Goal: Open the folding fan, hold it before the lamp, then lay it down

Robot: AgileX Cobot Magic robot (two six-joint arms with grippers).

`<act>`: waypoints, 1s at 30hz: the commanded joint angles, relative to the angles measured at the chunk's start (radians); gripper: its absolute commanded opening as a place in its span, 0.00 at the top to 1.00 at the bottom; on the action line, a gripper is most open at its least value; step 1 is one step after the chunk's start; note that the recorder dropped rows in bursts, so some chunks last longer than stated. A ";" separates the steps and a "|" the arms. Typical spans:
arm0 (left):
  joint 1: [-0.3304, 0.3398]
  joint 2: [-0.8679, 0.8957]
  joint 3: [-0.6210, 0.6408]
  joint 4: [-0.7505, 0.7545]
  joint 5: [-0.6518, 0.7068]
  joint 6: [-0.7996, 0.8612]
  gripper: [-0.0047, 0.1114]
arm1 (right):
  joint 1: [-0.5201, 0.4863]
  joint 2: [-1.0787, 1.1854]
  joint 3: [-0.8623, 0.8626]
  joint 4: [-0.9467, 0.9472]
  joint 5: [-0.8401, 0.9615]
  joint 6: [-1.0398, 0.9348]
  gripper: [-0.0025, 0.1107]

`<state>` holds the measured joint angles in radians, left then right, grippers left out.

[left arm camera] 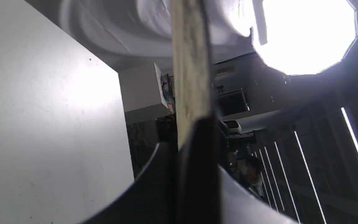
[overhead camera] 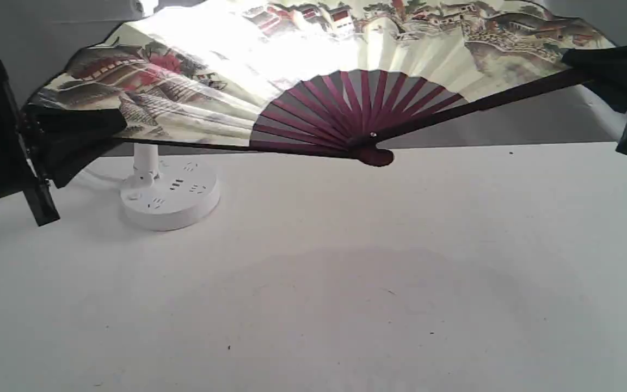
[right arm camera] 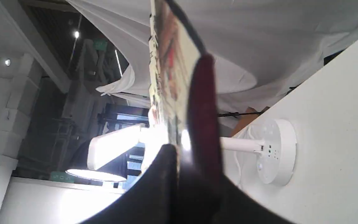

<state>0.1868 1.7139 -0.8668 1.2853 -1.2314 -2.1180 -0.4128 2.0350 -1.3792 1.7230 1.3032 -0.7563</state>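
- The folding fan (overhead camera: 194, 109) hangs fully spread in front of the lamp (overhead camera: 169, 193), clear of the table (overhead camera: 346, 283). The lamp's glow shows through the paper.
- The left gripper (overhead camera: 104, 128) is clamped on the fan's guard just beside the lamp's pole. The right gripper (overhead camera: 580, 60) pinches the other guard, well apart from the lamp.
- The fan is probably light. Its paper looks thin and easy to crease or tear, while the ribs are slim but stiff.
- It is best held by the maroon guards (overhead camera: 509, 98), never by the leaf.
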 commanded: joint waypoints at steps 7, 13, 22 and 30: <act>0.023 -0.013 0.002 0.093 0.082 -0.020 0.96 | -0.025 -0.004 -0.005 -0.051 -0.082 -0.085 0.98; 0.023 -0.013 0.020 0.136 0.154 -0.020 0.96 | -0.025 -0.004 0.060 -0.056 -0.082 -0.137 0.98; 0.023 -0.013 0.133 0.070 0.216 0.076 0.96 | -0.027 -0.004 0.174 -0.052 -0.094 -0.220 0.98; 0.023 -0.013 0.229 0.028 0.264 0.176 0.96 | -0.027 -0.004 0.269 -0.033 -0.130 -0.332 0.98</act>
<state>0.1906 1.7123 -0.6507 1.3301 -1.1088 -2.0082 -0.4185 2.0350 -1.1249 1.6658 1.2470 -0.9998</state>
